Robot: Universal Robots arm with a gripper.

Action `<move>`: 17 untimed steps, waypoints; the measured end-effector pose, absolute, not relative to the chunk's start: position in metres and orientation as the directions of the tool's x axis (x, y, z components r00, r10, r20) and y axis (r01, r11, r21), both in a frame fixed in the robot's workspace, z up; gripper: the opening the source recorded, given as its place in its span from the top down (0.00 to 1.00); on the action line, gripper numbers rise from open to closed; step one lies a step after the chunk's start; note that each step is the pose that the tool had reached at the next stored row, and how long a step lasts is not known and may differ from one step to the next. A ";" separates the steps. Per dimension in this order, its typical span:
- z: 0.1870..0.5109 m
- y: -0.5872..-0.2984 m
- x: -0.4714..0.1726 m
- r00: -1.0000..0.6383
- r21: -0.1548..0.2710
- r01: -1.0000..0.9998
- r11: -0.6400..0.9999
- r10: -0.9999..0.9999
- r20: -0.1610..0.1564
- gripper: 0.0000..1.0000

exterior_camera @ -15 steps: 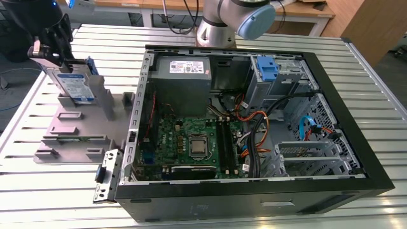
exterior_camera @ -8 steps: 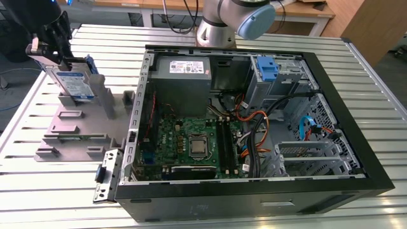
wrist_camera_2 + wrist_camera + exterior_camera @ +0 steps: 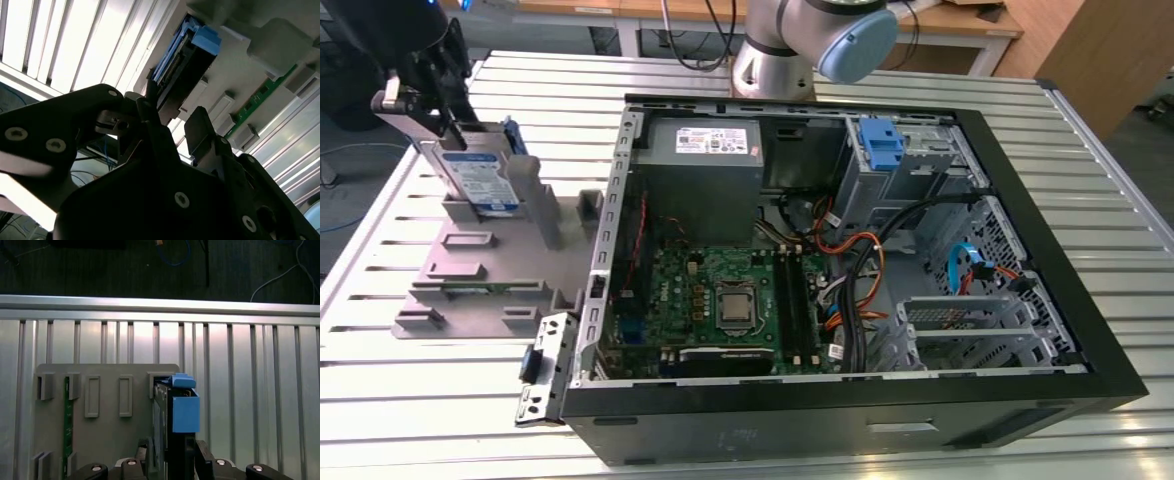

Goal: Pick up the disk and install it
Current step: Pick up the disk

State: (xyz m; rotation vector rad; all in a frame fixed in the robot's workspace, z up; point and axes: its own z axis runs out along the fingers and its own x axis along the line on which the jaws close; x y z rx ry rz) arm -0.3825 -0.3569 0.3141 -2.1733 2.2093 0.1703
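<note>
1. Your gripper (image 3: 443,133) sits on the top edge of the disk (image 3: 474,180). In the first wrist view its black fingers (image 3: 202,452) look closed against both sides of the drive and its blue carrier.
2. You'll find the disk standing upright in a slot of the grey fixture plate (image 3: 467,265). The plate lies on the slatted table (image 3: 400,400) at the exterior view's left, right beside the open computer case (image 3: 854,415).
3. Watch the hold: it takes only the upper edge, so I judge the drive could pivot or slip if it binds in the slot.
4. Mind the grey post (image 3: 523,190) just beside the disk. A tilted lift could catch the carrier on it.
5. From the exterior view you get the case interior and the blue bracket (image 3: 885,148) up in the drive bay. The wrist cameras look at the fixture instead.
6. The first wrist view looks straight down the disk's edge, so you can check how it sits between the fingers. The second wrist view, looking past the gripper body, adds a green board strip (image 3: 260,95) held in the fixture nearby.
</note>
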 end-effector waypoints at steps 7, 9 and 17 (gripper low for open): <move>0.311 -0.357 -0.383 -0.017 0.051 -0.999 0.011 -0.994 -0.105 0.51; 0.309 -0.357 -0.383 -0.008 0.052 -0.999 0.003 -0.994 -0.105 0.51; 0.305 -0.351 -0.383 0.017 0.051 -0.998 -0.022 -0.994 -0.105 0.51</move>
